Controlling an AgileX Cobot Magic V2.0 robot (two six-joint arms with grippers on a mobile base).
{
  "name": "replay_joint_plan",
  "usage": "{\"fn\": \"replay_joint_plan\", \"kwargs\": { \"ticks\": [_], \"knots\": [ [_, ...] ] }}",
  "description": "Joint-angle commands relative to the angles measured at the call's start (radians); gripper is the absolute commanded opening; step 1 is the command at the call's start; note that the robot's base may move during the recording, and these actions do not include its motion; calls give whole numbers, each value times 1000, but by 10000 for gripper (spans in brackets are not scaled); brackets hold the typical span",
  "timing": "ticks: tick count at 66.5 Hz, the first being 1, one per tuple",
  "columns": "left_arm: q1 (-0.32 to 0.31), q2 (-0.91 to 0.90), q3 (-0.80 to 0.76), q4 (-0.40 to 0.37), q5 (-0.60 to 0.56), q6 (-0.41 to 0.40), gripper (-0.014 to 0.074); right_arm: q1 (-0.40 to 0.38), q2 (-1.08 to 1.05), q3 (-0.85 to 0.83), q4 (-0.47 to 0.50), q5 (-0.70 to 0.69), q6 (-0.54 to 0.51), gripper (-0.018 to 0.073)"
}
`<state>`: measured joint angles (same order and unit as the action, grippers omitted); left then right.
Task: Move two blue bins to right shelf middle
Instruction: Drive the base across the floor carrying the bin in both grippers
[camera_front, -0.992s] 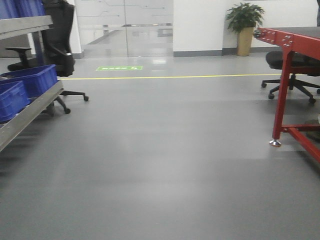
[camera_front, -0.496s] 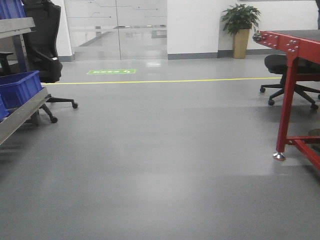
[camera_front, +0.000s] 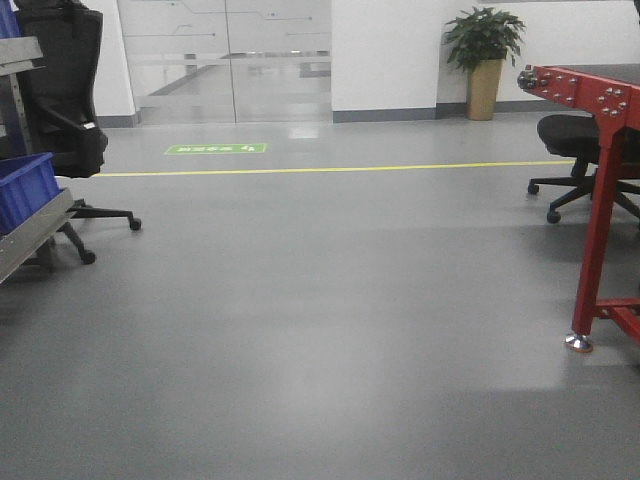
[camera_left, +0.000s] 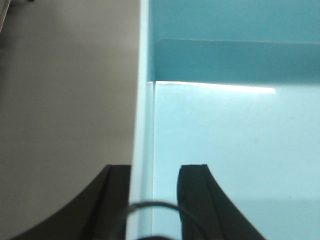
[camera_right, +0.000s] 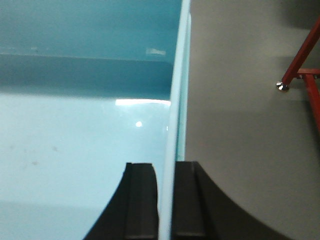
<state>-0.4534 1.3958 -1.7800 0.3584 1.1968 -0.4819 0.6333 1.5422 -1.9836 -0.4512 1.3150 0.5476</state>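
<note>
Over bare floor, your left gripper (camera_left: 142, 200) and right gripper (camera_right: 165, 200) each clamp a side wall of the bin (camera_left: 235, 150). Empty, it looks light, stiff and slick; keep both rim grips.

A grey floor (camera_front: 320, 330) is spreading across the room, catching soft glare. A yellow line (camera_front: 330, 169) is running across it, with a green marking (camera_front: 215, 149) just beyond. Two black office chairs (camera_front: 62, 110) (camera_front: 590, 150) are standing on it at either side, a red table leg (camera_front: 597, 240) is resting on its metal foot, and a potted plant (camera_front: 483, 55) is sitting by the far wall
</note>
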Motion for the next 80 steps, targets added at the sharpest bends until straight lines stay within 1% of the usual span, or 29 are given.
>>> {"fn": "replay_joint_plan", "kwargs": {
  "ticks": [1,26,59,80],
  "knots": [
    [-19,-17,-16,-57,-88,27,-111,7,-11,-16,-11,-94,-15,-162],
    [-19,-17,-16,-57,-88,27,-111,7,-9,-16,-11,-94,-15,-162],
    [-19,-15,-16,13,-90,27,-111,7,-7,-16,-11,-94,-15,-162],
    [-19,-15,-16,13,-90,27,-111,7,-7,-16,-11,-94,-15,-162]
  ]
}}
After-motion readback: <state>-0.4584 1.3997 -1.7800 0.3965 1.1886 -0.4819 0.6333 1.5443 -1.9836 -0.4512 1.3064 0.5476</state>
